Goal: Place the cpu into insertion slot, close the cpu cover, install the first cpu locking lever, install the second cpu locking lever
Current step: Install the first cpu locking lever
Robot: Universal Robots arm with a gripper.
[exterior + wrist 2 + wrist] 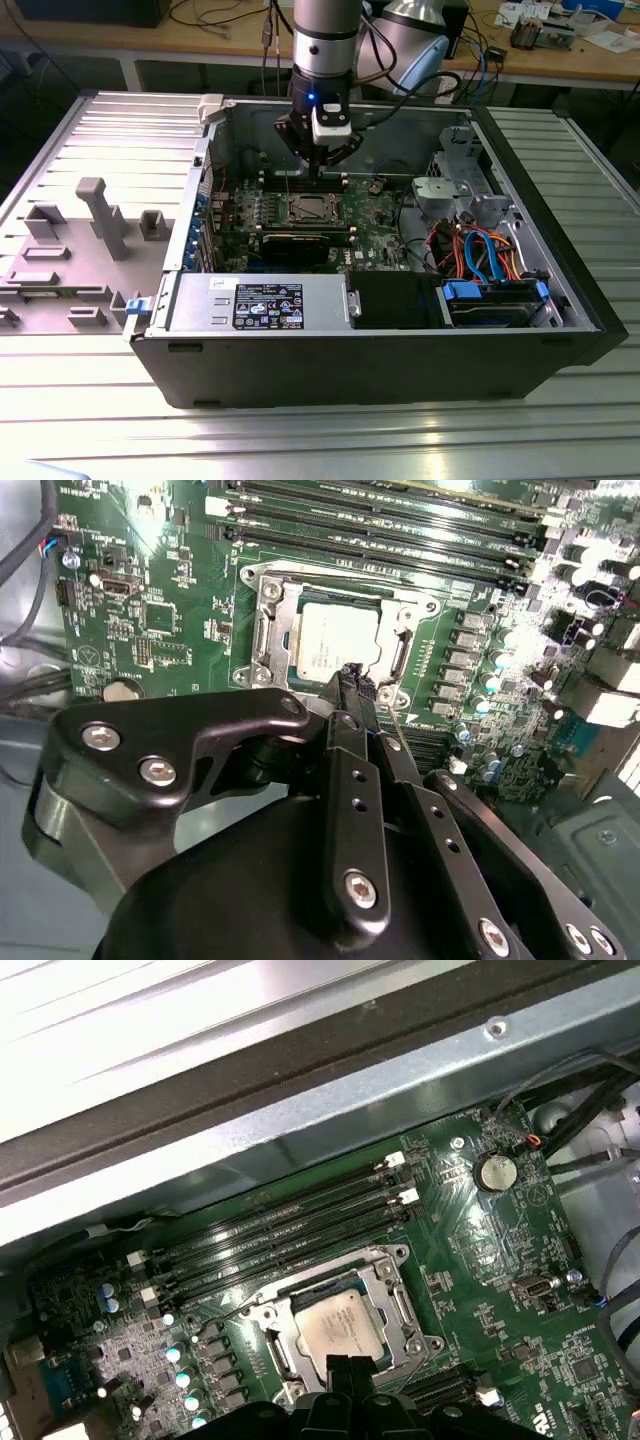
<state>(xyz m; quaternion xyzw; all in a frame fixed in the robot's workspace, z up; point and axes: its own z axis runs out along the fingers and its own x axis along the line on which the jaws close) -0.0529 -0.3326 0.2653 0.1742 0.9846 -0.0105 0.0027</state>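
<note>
The cpu lies flat in the insertion slot on the green board, its dull silver top showing. The cpu cover lies down around it as a silvery frame. In the first wrist view the cpu shows through the cover window. My gripper hovers just above the socket's edge with its black fingers shut together and nothing between them. In the exterior view the gripper hangs over the cpu inside the open computer case.
Long black memory slots run beside the socket toward the case wall. A coin battery sits on the board. A power supply, drive cage and orange and blue cables crowd the case. A grey fixture lies at the exterior view's left.
</note>
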